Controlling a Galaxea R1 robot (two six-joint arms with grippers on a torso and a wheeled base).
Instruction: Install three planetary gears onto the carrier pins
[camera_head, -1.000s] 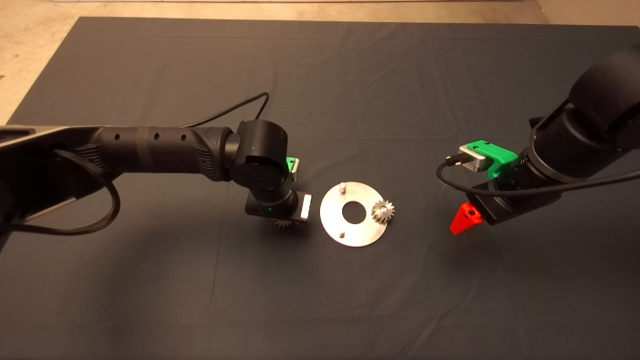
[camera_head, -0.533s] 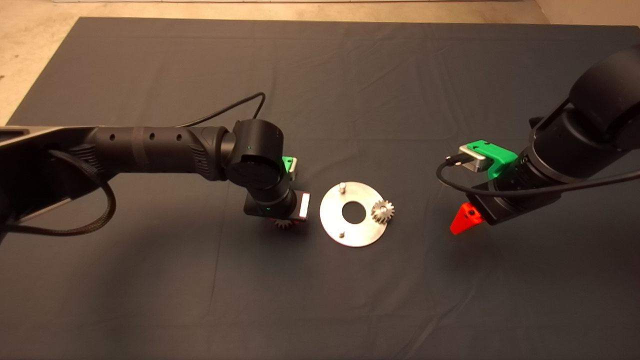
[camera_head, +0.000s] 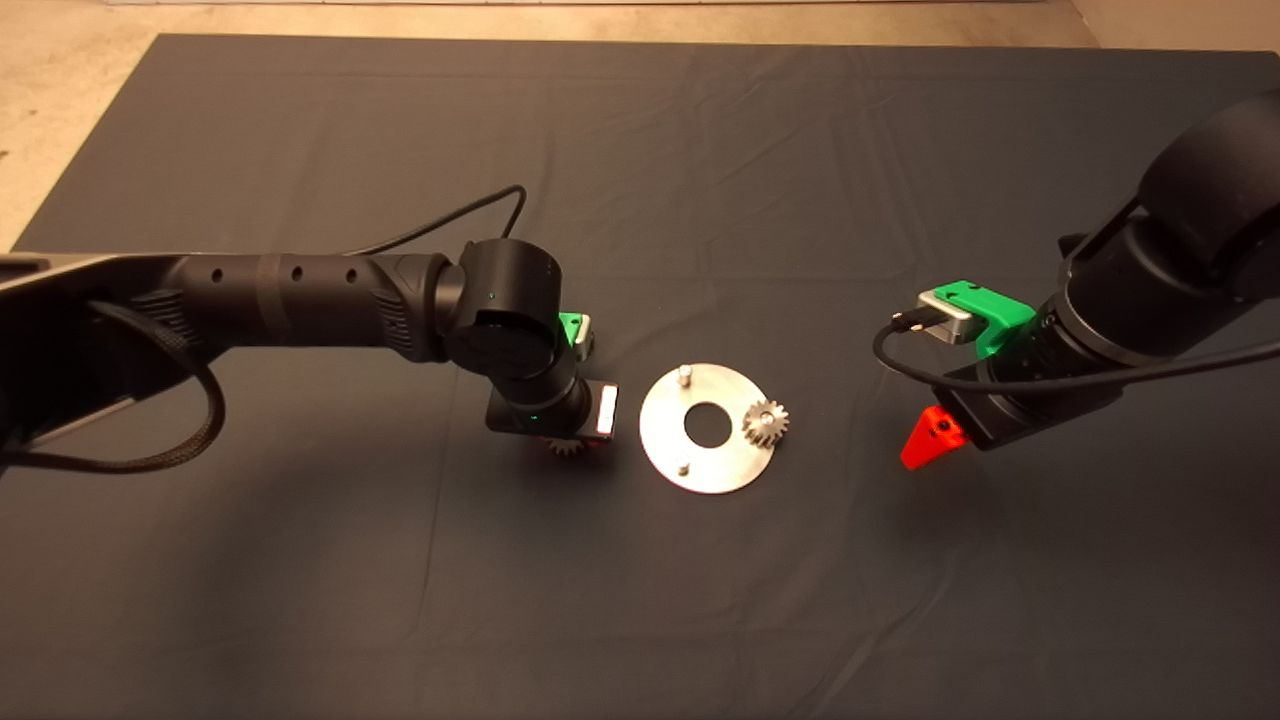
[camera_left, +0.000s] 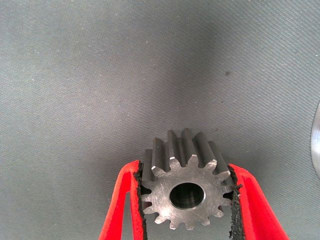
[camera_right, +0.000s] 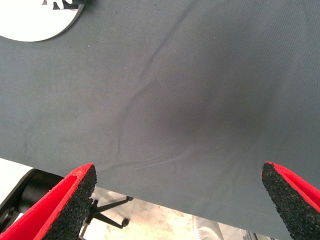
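Observation:
A flat silver disc (camera_head: 710, 455) with a large centre hole lies at mid mat. Two bare carrier pins (camera_head: 685, 375) (camera_head: 683, 466) stand on its left half. One planetary gear (camera_head: 766, 422) sits on the pin at its right rim. My left gripper (camera_head: 570, 448) is just left of the disc, low over the mat, shut on a second gear (camera_left: 186, 186); its red fingers (camera_left: 120, 205) press the teeth on both sides. My right gripper (camera_head: 925, 440) hovers right of the disc, open and empty; its fingers (camera_right: 70, 200) are wide apart. A third gear is not in view.
The dark mat (camera_head: 640, 600) has soft creases. Its near edge, with the floor and a chair base (camera_right: 107, 207) past it, shows in the right wrist view. The disc's rim (camera_right: 35, 25) shows there too.
My left arm has drawn slightly to the left with the gear in its fingers. The right arm, the disc and the seated gear have not moved.

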